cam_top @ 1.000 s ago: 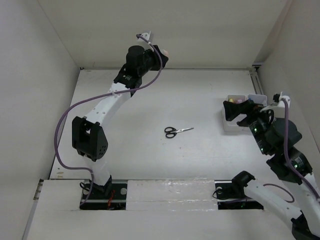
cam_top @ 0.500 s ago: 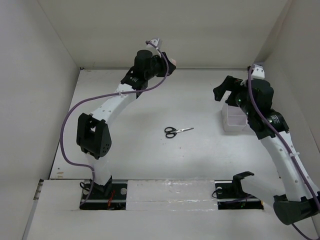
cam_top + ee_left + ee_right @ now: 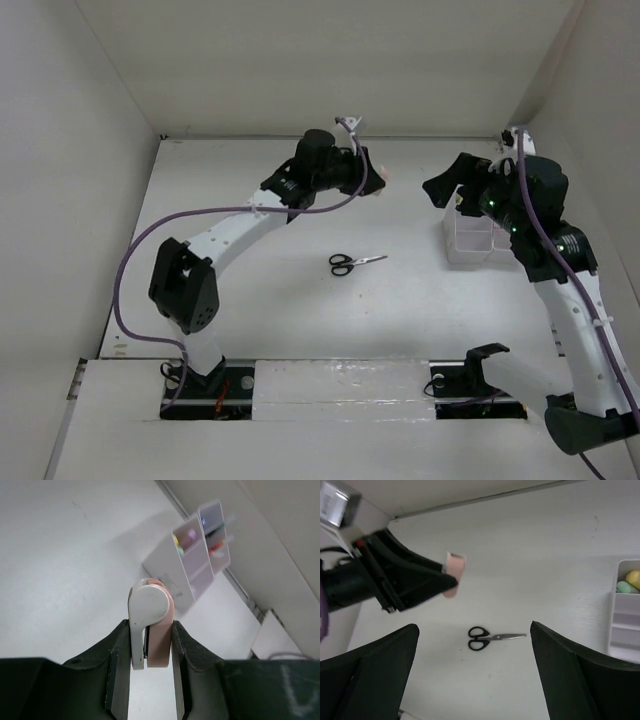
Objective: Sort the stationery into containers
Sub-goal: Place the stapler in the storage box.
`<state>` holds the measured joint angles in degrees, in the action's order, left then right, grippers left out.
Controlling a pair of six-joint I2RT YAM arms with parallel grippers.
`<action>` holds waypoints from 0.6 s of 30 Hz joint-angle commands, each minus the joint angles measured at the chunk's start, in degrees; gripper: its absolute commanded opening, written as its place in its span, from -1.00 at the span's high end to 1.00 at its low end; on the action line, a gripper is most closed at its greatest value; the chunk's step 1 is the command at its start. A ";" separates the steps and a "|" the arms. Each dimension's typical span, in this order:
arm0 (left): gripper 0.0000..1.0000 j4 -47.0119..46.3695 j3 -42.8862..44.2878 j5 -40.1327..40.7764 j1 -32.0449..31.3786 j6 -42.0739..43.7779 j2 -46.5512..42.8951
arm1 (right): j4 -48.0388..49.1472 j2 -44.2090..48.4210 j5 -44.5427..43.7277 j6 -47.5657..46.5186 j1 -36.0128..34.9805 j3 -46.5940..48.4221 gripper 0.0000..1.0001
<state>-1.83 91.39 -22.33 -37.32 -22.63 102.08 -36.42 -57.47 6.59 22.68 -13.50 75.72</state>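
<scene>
My left gripper [image 3: 378,172] is shut on a small pink-and-white stapler, held in the air left of the containers; the wrist view shows the stapler [image 3: 161,630] pinched between the fingers [image 3: 118,665]. The containers [image 3: 468,240] are joined white bins at the right, holding yellow [image 3: 176,540], green and pink markers. Black-handled scissors [image 3: 355,262] lie closed at the table's middle, also in the right wrist view [image 3: 492,637]. My right gripper [image 3: 447,192] is open and empty, raised beside the bins, looking down at the scissors.
White walls close in the table at the back and both sides. The bins [image 3: 624,611] stand close to the right wall. The left arm's purple cable [image 3: 150,230] loops out over the left of the table.
My left gripper has swung right and down from the back wall towards the bins, carrying the stapler. My right arm moved away from the bins and now points towards the table's middle.
</scene>
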 commanded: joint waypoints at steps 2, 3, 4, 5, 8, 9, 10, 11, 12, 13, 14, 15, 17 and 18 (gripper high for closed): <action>1.00 -7.47 -11.83 -4.13 -1.25 -3.71 -17.14 | 3.45 3.60 7.81 9.56 0.31 -1.01 -0.98; 1.00 -9.49 -16.12 -4.13 -2.05 -3.73 -18.92 | 4.16 3.60 10.78 10.80 0.31 -1.02 -0.95; 1.00 -9.51 -17.55 -4.13 -3.10 -3.73 -20.33 | 4.95 2.73 12.38 11.94 0.31 -1.02 -0.95; 1.00 -9.51 -18.44 -2.30 -4.33 -2.69 -21.30 | 5.57 2.19 13.44 14.48 0.31 -1.02 -0.93; 1.00 -8.46 -19.76 -0.88 -7.76 -0.66 -23.77 | 5.57 -0.17 14.15 18.70 -0.64 -0.49 -0.87; 1.00 -7.94 -19.76 1.47 -8.99 1.26 -24.99 | 4.88 -0.18 14.15 19.24 -2.05 0.90 -0.87; 1.00 -7.41 -19.76 3.50 -9.78 2.41 -25.79 | 4.87 -1.05 14.15 19.25 -2.76 0.92 -0.87; 1.00 -7.40 -19.76 5.87 -10.48 3.55 -26.40 | 4.87 -1.85 14.67 19.86 -3.46 1.61 -0.87; 1.00 -6.71 -19.76 7.46 -10.49 4.87 -26.93 | 5.39 -1.85 14.68 20.65 -4.25 1.62 -0.87; 1.00 -6.70 -19.76 8.17 -10.49 5.84 -26.94 | 6.44 -2.46 16.59 21.18 -4.95 1.62 -0.87; 1.00 -4.70 -18.89 8.18 -10.49 7.85 -26.94 | 7.85 -2.47 17.22 21.70 -6.27 0.75 -0.87; 1.00 -3.98 -18.19 8.18 -10.49 8.91 -26.94 | 9.08 -2.47 17.23 23.54 -6.97 0.22 -0.87; 1.00 -3.45 -17.40 8.18 -10.49 10.15 -26.94 | 13.82 -1.60 16.01 25.21 -8.82 -1.36 -0.87; 1.00 -3.45 -17.39 8.18 -10.49 10.67 -26.94 | 15.05 -1.07 16.00 26.88 -8.83 -2.59 -0.87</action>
<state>-5.15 72.34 -16.19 -48.10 -16.38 76.07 -30.20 -60.97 21.26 44.56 -20.93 74.30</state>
